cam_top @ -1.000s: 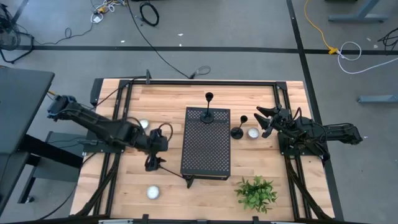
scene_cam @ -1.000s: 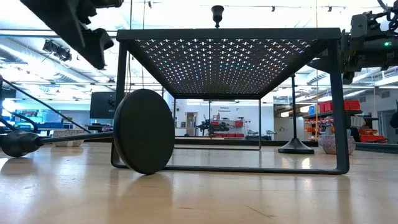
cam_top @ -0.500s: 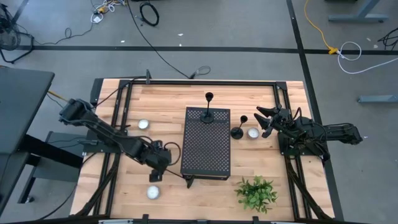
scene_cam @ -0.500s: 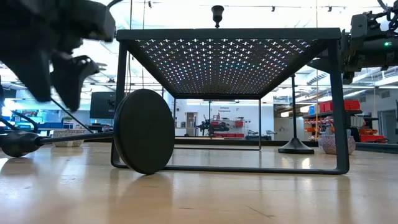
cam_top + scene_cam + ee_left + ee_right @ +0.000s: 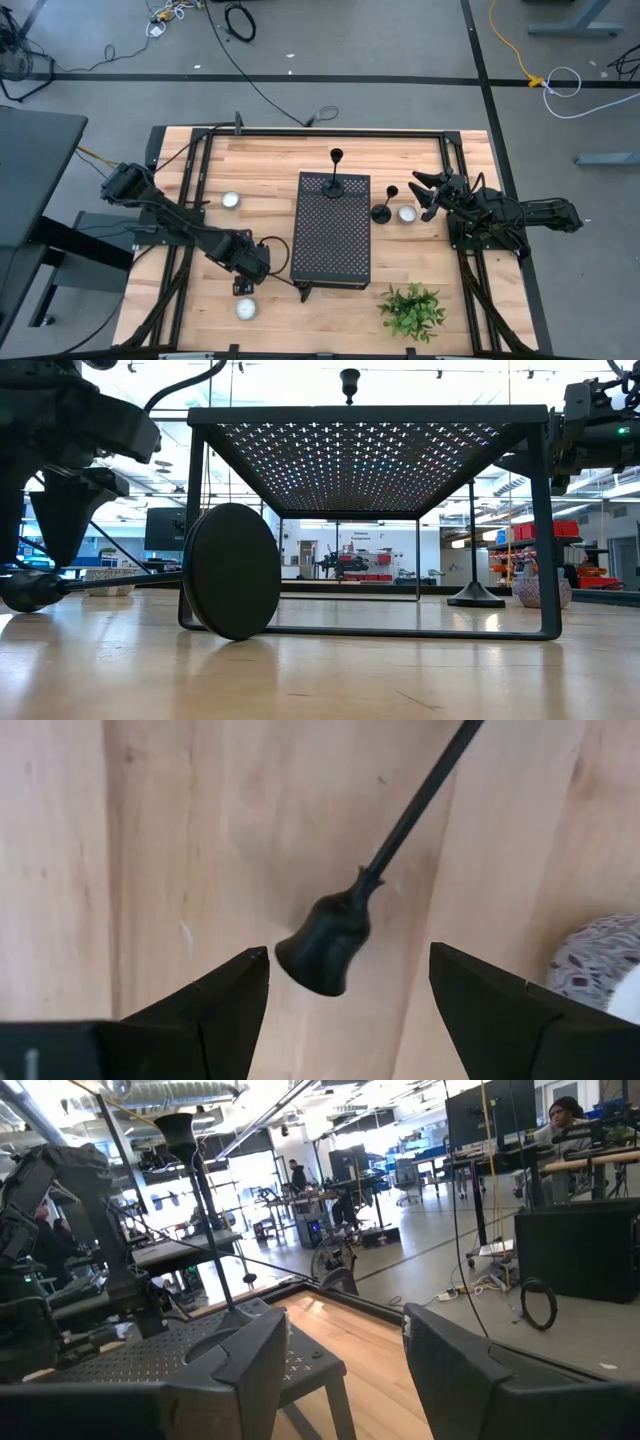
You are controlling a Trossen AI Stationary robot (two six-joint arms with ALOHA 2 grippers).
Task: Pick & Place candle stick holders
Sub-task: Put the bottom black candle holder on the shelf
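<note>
One black candle stick holder lies on its side on the table. Its round base [image 5: 232, 570] stands on edge by the black perforated box's near left corner, and its cup [image 5: 325, 946] rests on the wood. My left gripper [image 5: 348, 952] is open and points down over that cup, one finger on either side, touching nothing; it also shows in the high view [image 5: 243, 286]. A second holder [image 5: 336, 183] stands on the box [image 5: 332, 235] at its far end. A third holder [image 5: 382, 211] stands on the table right of the box. My right gripper [image 5: 421, 196] waits open beside it.
White tealights lie at the far left [image 5: 231, 200], the near left [image 5: 246, 309] and right of the third holder [image 5: 406, 213]. A small green plant [image 5: 412, 310] stands at the near right. Bare wood lies left of the box. People sit in the room beyond the table.
My left gripper has gone toward the table's near edge and come down over the lying holder's cup. The holders, the box and my right arm have stayed where they were.
</note>
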